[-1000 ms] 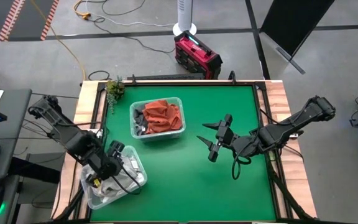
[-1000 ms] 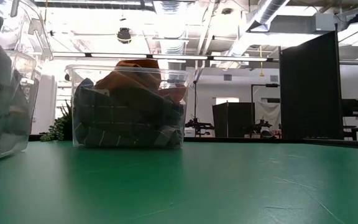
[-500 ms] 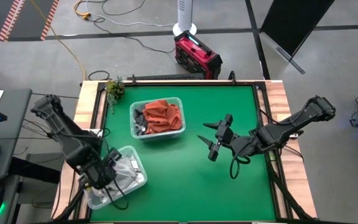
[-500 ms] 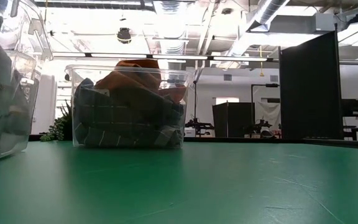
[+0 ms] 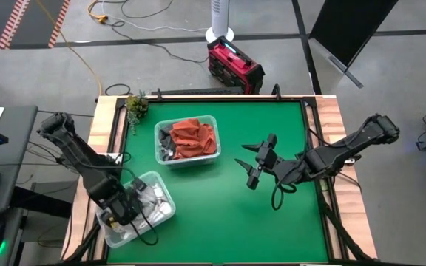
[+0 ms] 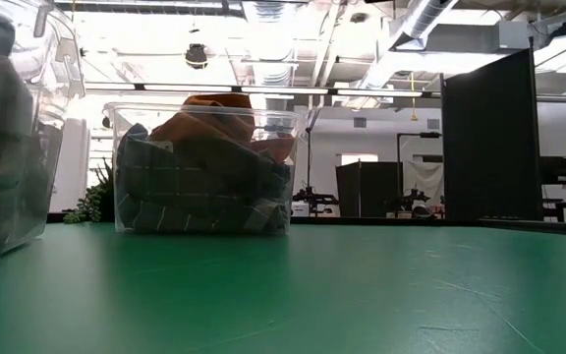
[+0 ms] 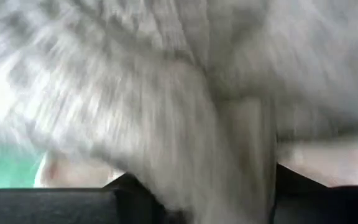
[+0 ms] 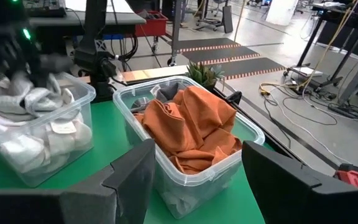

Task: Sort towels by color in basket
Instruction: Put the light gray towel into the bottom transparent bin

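Left jaws down in the near bin (image 5: 157, 193), pressed into pale towels (image 8: 23, 99); grip can't tell.
Right jaws open, hovering mid-tabletop (image 5: 220, 214); orange towel (image 5: 194, 136) in far bin (image 5: 214, 120).

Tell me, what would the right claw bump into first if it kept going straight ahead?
Probably the clear box holding the orange towel. The right claw points across the bare green table toward it, with nothing between.

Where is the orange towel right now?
The orange towel lies on top in the clear bin at the table's far centre-left, near the small plant.
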Motion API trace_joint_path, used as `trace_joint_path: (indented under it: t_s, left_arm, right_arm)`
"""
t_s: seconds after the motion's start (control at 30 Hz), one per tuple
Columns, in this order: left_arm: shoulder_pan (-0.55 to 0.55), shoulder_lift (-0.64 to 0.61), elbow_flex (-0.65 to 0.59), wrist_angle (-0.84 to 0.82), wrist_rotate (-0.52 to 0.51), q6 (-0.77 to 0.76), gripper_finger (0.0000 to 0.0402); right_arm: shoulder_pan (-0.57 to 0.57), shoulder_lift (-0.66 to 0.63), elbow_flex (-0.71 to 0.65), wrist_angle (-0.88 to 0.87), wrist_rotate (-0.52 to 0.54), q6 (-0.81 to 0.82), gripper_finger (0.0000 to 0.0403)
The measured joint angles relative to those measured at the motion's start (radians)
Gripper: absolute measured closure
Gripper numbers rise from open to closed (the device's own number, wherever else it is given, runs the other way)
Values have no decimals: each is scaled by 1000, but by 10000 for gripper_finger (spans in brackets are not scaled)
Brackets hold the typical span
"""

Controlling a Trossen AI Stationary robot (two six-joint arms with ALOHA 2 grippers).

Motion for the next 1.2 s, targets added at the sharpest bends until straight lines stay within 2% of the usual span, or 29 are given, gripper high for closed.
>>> trace_joint_path:
  t_s: [0.1, 0.27, 0.4, 0.57, 0.8, 0.9, 1.03, 1.2]
  left_arm:
    - [1, -1, 133, -116, -59, -29, 259]
    - [2, -1, 317, -148, -159, 1, 258]
    - [2, -2, 346, -142, -256, 33, 257]
    - [2, -1, 206, -14, -247, 48, 257]
    - [0, -2, -130, 385, -62, 21, 261]
    - [1, -5, -185, 451, -31, -11, 262]
    - [1, -2, -101, 311, -20, -3, 263]
    - [9, -4, 170, 34, -89, -10, 263]
  right_arm:
    - [-3, 0, 0, 0, 0, 0, 133]
    - [2, 0, 0, -1, -1, 0, 133]
    - [5, 0, 0, -1, -1, -1, 133]
    - [5, 0, 0, -2, -1, -9, 133]
    - [1, 0, 0, -7, -2, -10, 133]
    - [0, 0, 0, -6, -1, -10, 133]
    - [1, 0, 0, -3, -1, -10, 133]
    - [1, 0, 0, 1, -1, -10, 133]
